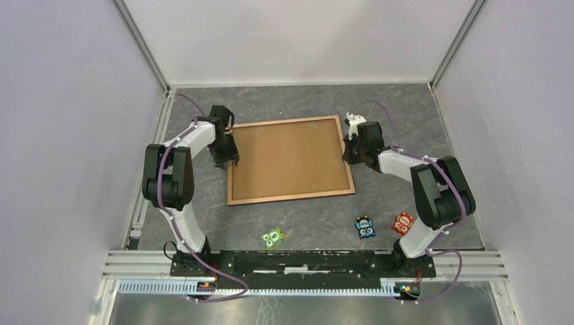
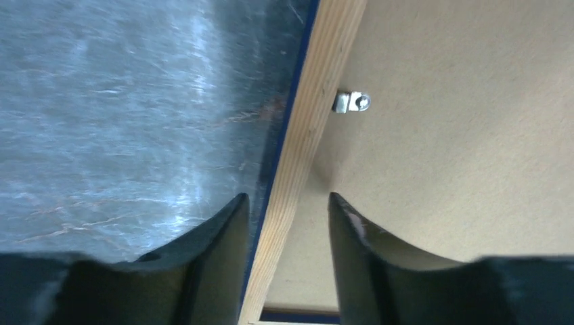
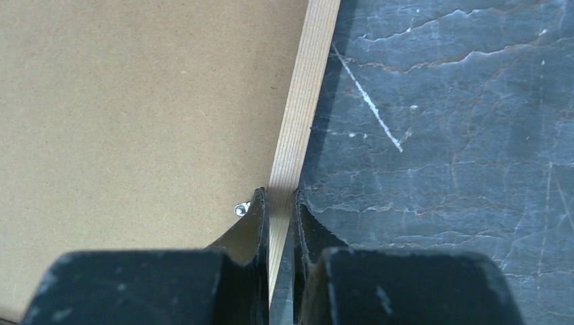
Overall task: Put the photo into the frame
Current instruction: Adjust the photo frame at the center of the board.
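Closest up, black base rail, then a green cartoon figure, blue cartoon figure and red cartoon figure, print too tiny to read. Mid grey marbled table the thin light-wood picture frame lies back-up, brown cardboard backing board inside. The right fingers pinch its right rail; the left fingers sit spread astride the left rail, gaps either side. Table shows on every side of it.
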`<action>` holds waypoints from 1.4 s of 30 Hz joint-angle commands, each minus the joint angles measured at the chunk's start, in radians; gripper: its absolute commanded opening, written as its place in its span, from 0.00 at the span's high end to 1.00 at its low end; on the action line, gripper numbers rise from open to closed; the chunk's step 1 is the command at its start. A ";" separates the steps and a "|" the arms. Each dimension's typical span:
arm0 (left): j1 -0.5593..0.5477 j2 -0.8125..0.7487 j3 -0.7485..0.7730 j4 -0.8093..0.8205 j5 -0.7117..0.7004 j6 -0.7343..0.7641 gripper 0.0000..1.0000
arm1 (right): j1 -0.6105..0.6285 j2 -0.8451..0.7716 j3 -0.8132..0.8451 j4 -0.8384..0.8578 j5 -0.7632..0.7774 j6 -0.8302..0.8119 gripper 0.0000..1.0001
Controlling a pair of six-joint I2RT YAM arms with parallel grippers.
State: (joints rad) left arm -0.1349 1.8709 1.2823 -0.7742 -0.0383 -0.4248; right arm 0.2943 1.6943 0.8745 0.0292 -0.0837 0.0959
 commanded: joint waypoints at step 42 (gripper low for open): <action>-0.302 -0.664 -0.825 0.385 -0.048 -1.217 0.65 | 0.017 -0.095 -0.063 0.059 -0.033 0.017 1.00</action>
State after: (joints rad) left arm -0.4347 1.1801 0.4576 -0.4095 0.0399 -1.6207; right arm 0.3027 1.6409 0.8108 0.0467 -0.0708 0.1368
